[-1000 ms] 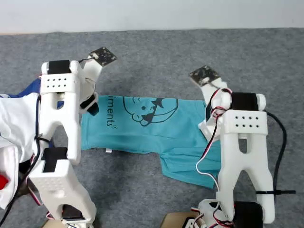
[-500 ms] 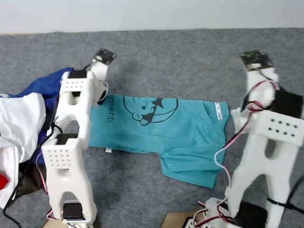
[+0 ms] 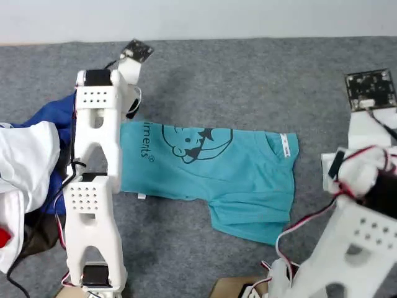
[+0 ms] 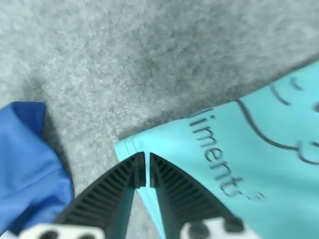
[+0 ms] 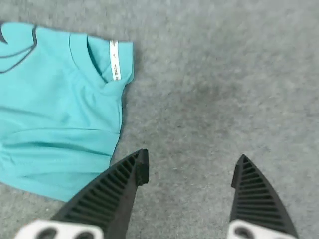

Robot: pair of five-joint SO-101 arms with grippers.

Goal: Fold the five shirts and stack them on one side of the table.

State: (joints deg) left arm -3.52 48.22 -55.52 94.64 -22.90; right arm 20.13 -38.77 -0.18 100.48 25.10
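High view, centre of frame: teal shirt (image 3: pixel 236 167) spread on grey tabletop (image 3: pixel 248 74). Left gripper (image 4: pixel 144 162) shut above hem, empty, right gripper (image 5: pixel 192 172) wide open, empty.

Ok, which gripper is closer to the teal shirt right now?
Left. The left gripper sits closed at a hem corner of the teal shirt, by the print. The right gripper hangs open over the gray carpet, off the collar end.
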